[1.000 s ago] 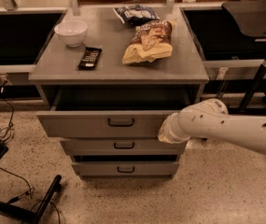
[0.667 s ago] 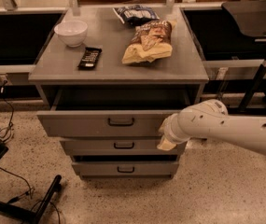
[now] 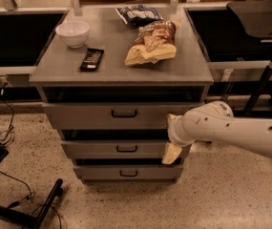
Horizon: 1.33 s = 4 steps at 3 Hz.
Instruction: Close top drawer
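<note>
Cabinet (image 3: 121, 70) | top drawer (image 3: 88, 116): nearly shut beneath the cabinet top | gripper (image 3: 172, 150): at the drawer front's right end, wide open | advice: push squarely inward, nearer the centre handle (image 3: 124, 113), to avoid skewing

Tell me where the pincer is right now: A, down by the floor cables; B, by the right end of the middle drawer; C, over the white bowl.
B: the pincer is by the right end of the middle drawer, just below the top drawer, which stands nearly shut.
</note>
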Available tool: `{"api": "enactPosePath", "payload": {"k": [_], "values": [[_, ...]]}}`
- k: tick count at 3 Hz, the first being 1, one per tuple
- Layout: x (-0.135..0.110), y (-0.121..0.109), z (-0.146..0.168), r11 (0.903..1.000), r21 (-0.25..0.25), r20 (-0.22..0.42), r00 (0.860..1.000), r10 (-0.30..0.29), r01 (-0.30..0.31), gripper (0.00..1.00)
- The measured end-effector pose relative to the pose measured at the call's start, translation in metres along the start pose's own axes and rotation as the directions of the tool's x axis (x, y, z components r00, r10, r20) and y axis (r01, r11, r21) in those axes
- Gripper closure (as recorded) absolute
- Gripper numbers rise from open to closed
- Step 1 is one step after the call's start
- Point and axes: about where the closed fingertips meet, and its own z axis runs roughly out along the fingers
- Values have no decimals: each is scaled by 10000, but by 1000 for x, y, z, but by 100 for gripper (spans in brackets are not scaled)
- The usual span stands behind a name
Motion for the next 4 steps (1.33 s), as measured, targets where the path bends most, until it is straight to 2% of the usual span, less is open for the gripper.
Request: {"api": "enactPosePath", "payload": {"k": [1, 2, 3, 4], "values": [[0, 0, 0, 10000, 1, 0, 10000, 0, 0, 19], [-2, 3, -15, 9993, 366, 50, 10000, -15, 14, 42], [-5, 17, -58, 9969, 622, -551, 9974, -456, 490, 66], [-21, 23, -134, 9899, 856, -1274, 9866, -1021, 1135, 89]]}}
